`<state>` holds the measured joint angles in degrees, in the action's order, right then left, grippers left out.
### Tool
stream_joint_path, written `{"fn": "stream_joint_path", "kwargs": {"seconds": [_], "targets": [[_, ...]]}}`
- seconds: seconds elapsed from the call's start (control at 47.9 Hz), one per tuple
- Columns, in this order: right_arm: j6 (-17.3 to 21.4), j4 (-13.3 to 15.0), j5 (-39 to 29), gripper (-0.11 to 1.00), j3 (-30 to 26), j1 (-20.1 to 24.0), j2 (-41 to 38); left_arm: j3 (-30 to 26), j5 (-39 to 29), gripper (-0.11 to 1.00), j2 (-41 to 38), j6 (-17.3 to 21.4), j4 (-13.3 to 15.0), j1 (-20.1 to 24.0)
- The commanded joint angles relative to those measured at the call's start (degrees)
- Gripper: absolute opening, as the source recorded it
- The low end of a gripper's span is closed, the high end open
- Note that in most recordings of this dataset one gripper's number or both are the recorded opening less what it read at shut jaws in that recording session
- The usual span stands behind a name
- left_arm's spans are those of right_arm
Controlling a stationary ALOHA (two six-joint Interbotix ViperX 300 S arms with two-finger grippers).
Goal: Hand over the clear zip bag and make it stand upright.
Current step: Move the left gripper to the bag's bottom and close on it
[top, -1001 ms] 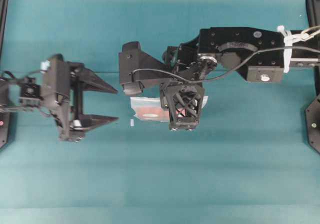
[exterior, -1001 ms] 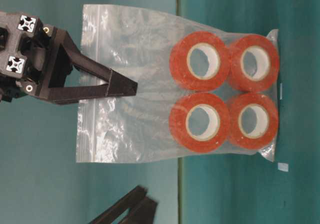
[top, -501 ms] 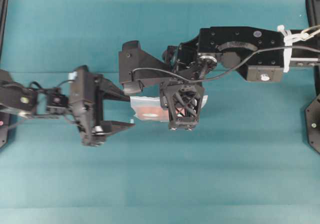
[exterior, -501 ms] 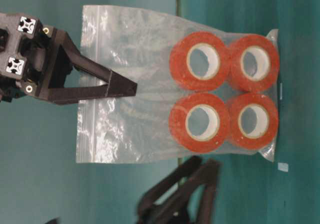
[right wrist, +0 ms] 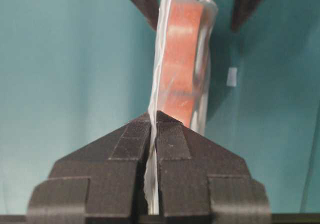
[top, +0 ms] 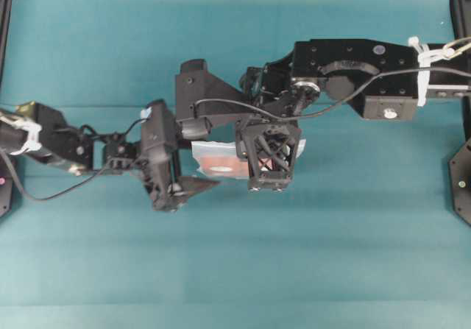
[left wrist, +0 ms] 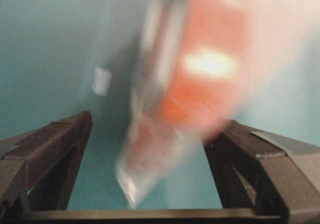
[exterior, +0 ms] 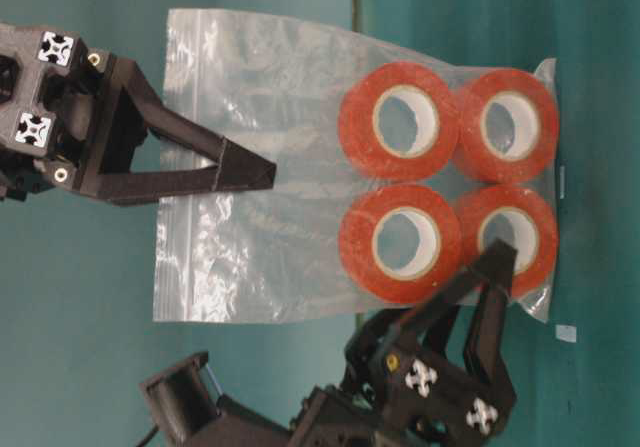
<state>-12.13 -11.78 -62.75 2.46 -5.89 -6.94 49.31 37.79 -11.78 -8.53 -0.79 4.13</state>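
The clear zip bag (exterior: 260,247) hangs on edge above the teal table, with several orange-red tape rolls (exterior: 400,122) at its lower end. My right gripper (exterior: 262,175) is shut on the bag's upper part, and the film shows pinched between its pads (right wrist: 153,116). My left gripper (exterior: 480,272) has come in low from the left and stands wide open. The blurred bag (left wrist: 190,83) lies between the left gripper's (left wrist: 150,149) fingers without being squeezed. From overhead, the bag (top: 213,160) shows under the right arm, with the left gripper (top: 200,163) at its left edge.
A small white scrap (exterior: 566,334) lies on the teal table (top: 331,255) just beside the bag's bottom, also seen as the scrap (right wrist: 232,76). The right arm (top: 346,68) spans the back right. Black frame posts (top: 462,182) stand at both side edges.
My left gripper has moved right across the table, open all the way, until its fingers straddle the bag's lower end. The right gripper and the bag have stayed still.
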Motion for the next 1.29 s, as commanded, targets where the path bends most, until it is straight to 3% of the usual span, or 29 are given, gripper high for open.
{"fn": "stream_joint_path", "kwargs": {"seconds": [0.0,0.271,0.605,0.772,0.98,1.147,1.272], "targets": [[1.0,-0.2,0.4,0.03,-0.2,0.2,1.8,-2.0,0.6,0.94,-0.5,0.0,-0.1,-0.3],[1.6,-0.2,2.4,0.03,0.7,0.1,2.2,-5.9,0.5,0.94,-2.1,0.0,-0.1,0.0],[1.5,-0.3,2.5,0.03,0.7,0.1,2.3,-5.9,0.1,0.89,-2.2,0.3,-0.1,0.1],[1.6,-0.2,2.8,0.03,0.7,0.1,2.3,-6.3,-1.0,0.72,-2.4,0.9,-0.1,0.3],[1.6,-0.2,3.1,0.03,0.8,0.0,2.3,-5.8,-2.9,0.27,-2.4,4.3,-0.1,0.3],[1.7,-0.2,2.7,0.04,0.7,-0.2,2.3,-6.4,-2.9,0.26,-2.2,5.1,-0.1,0.2],[1.7,-0.2,2.9,0.15,0.7,-0.3,2.3,-6.7,-3.0,0.26,-2.2,5.1,-0.1,-0.1]]}}
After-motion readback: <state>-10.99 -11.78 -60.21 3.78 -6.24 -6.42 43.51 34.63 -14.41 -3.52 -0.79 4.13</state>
